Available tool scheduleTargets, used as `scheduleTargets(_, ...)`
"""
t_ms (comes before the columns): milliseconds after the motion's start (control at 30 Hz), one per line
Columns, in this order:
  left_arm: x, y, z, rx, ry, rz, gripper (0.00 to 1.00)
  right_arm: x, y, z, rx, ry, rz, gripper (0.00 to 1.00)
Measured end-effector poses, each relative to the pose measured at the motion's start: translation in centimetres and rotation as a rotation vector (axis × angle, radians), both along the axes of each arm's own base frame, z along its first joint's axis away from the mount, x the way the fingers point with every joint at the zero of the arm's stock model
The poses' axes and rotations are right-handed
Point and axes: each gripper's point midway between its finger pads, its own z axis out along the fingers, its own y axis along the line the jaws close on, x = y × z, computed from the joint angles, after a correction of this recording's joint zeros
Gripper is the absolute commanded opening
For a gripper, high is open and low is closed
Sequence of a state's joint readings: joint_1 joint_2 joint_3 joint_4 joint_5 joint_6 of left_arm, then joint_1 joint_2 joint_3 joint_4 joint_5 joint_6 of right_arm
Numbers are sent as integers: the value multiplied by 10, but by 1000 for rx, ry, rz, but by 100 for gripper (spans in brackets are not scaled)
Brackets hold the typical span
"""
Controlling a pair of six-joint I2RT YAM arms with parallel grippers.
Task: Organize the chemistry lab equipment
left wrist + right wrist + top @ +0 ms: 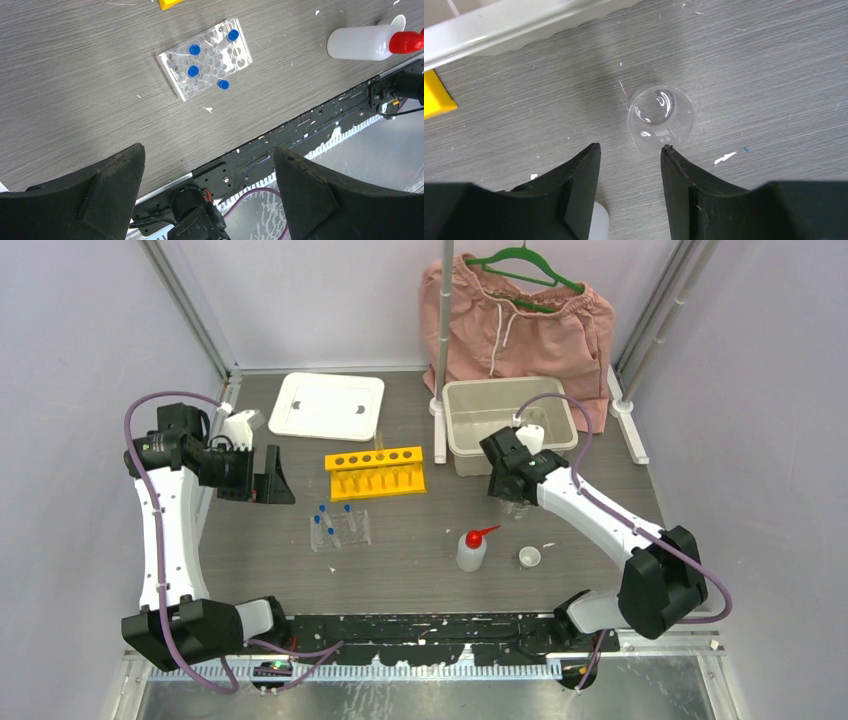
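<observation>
Step in hand, as I judge it: picking up the small clear glass beaker.

- Beaker: upright, mouth up, on the grey wood-grain table, just on the near side of the large beige plastic tub.
- Right gripper: hangs over the beaker, jaws partly apart, nothing between them. The beaker sits just past the fingertips, offset toward one finger.
- To do it well: move away from the tub's wall only as needed and centre the rim in the gap. Descend straight and close gently on the wall. Glass looks slick and light, so a nudge could tip it.
- Left gripper: well left of the tub, jaws fully apart, empty.
</observation>
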State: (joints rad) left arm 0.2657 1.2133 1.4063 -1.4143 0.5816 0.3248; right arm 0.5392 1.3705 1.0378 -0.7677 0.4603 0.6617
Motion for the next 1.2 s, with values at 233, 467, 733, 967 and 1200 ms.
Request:
scheduleTargets(233,0,0,0,-2,-1,-1,100,6,4,-19,-23,37,-1,46)
scheduleTargets(467,0,0,0,-2,-1,-1,100,9,4,-42,-55,83,-3,24)
scheduleTargets(733,0,0,0,-2,-1,-1,100,8,1,-40,-68,80,-6,1)
scheduleTargets(967,0,0,0,-1,-1,-2,100,6,9,15,24,12,17,1)
scheduleTargets(1200,0,0,0,0,-2,-5,100,31,30,143,215,-234,52,1)
